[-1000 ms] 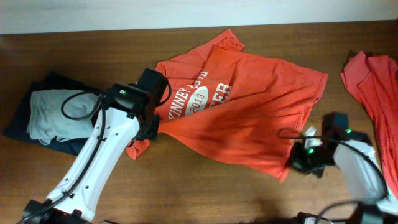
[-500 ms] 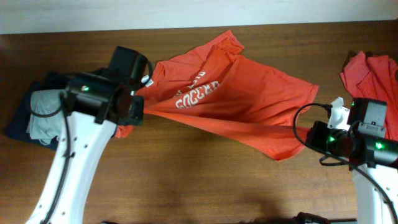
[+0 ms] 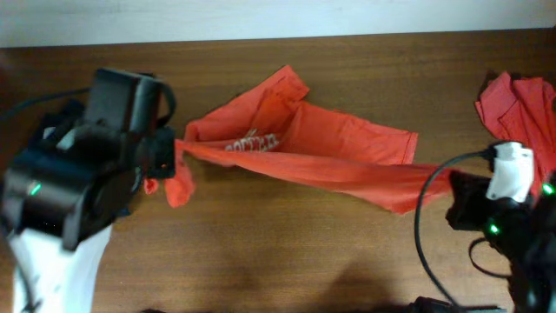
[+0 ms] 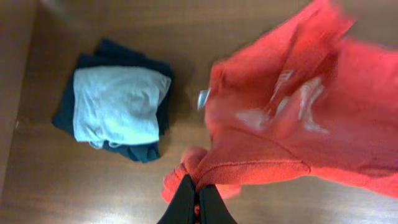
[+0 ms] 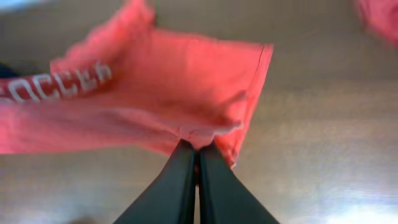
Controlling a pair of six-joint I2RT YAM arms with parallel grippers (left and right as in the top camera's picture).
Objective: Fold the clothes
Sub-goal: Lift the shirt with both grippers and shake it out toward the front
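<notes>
An orange-red T-shirt (image 3: 330,152) with white "SOCCER" print hangs stretched between my two grippers, its far part still on the table. My left gripper (image 3: 178,152) is shut on its left edge; the left wrist view shows the fingers (image 4: 196,190) pinching a bunched hem of the T-shirt (image 4: 311,118). My right gripper (image 3: 452,187) is shut on the right edge; in the right wrist view the fingers (image 5: 197,149) clamp a fold of the T-shirt (image 5: 155,93). A second orange-red T-shirt (image 3: 521,100) lies crumpled at the far right.
A folded pale grey garment (image 4: 118,106) lies on a folded navy garment (image 4: 127,53) at the table's left, mostly hidden under my left arm in the overhead view. The wooden table (image 3: 287,252) stretches in front; a pale wall (image 3: 261,17) runs behind.
Both grippers have risen and pulled apart, lifting the printed T-shirt's near edge off the table and stretching it into a narrow band. The left arm has come up close to the overhead camera.
</notes>
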